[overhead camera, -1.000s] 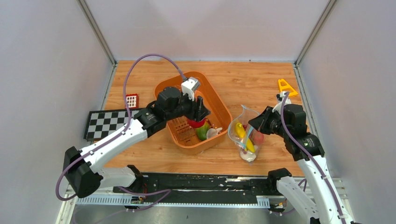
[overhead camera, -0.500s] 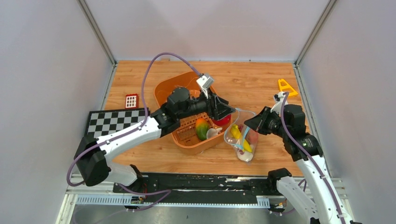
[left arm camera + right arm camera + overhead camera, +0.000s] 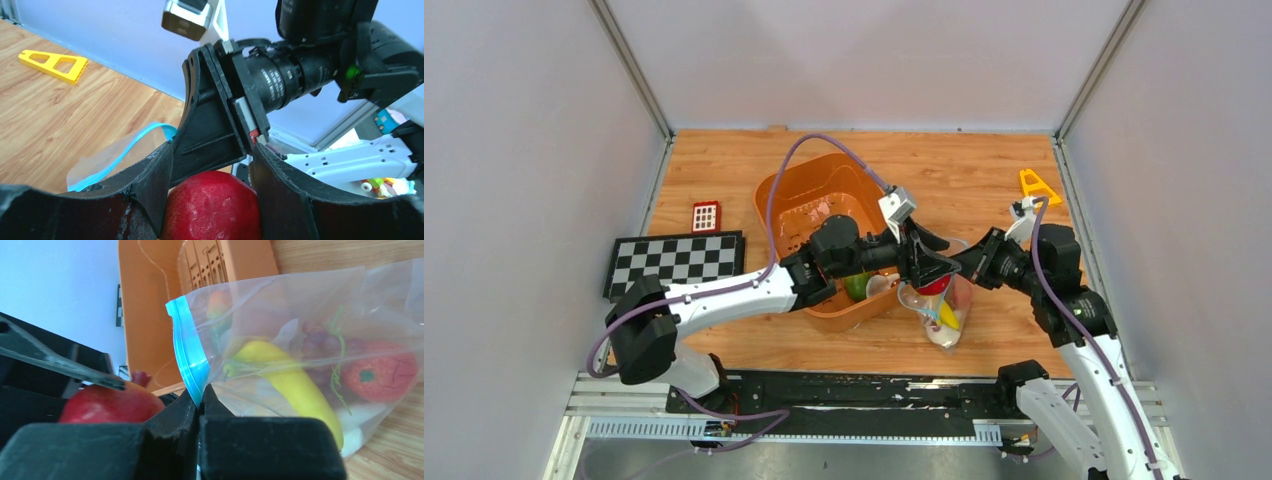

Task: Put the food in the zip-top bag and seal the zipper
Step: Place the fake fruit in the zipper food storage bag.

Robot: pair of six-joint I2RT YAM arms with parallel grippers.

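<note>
the top view shows the left gripper [image 3: 927, 268] reaching over the near right corner of the orange basket [image 3: 809, 195] to the mouth of the bag [image 3: 946, 322]. the bag stands on the table [image 3: 984, 170] just beside that corner, toward the near right part. from above the grip itself is hard to read, but the left wrist view shows it well: the two fingers [image 3: 150, 182] are spread around a red fruit [image 3: 210, 207] and press on both its sides. the right gripper [image 3: 980, 262] comes from the right side. only its own wrist view shows that its jaws are pressed together on the teal zipper [image 3: 187, 350], pinching the edge of the bag and holding it up. this view also looks through the clear plastic: a banana [image 3: 295, 385], a red round piece [image 3: 380, 372], purple grapes [image 3: 320, 342] and a white piece [image 3: 352, 437] at the bottom are inside. the top view shows a green piece [image 3: 856, 287] lying in the basket.
</note>
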